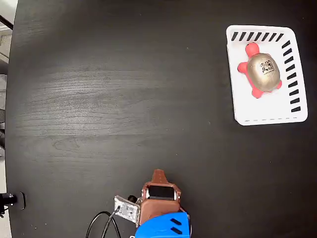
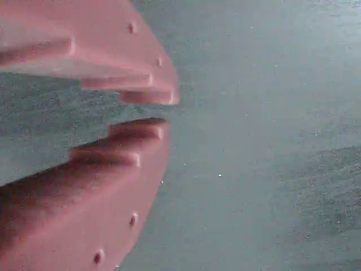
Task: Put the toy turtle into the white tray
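The small toy turtle [image 1: 262, 72], with its red-pink head and legs and a shiny gold-bronze domed shell bearing a small square sticker, lies inside the rectangular white plastic tray [image 1: 262, 115]. In the fixed view it sits in the upper half of the tray, its head toward the tray's top edge, with bare white floor below it. The tray has rounded corners and black slanted slots along its top and right edges, and it rests flat near the upper right corner of the dark, black wood-grain table [image 1: 124, 99].

Well apart from the tray, at the bottom middle of the fixed view, stands the arm, with a blue base part [image 1: 163, 227] and a reddish-brown gripper [image 1: 158, 174] pointing up the picture. A small grey circuit board [image 1: 127, 210] with black cables [image 1: 101, 224] sits just left of the base.

In the wrist view the gripper [image 2: 155, 110] fills the left side, its two reddish-brown ridged fingers [image 2: 118, 34] nearly together with only a thin gap at the tips, and nothing between them. Behind them shows only the table surface, looking grey-green here.
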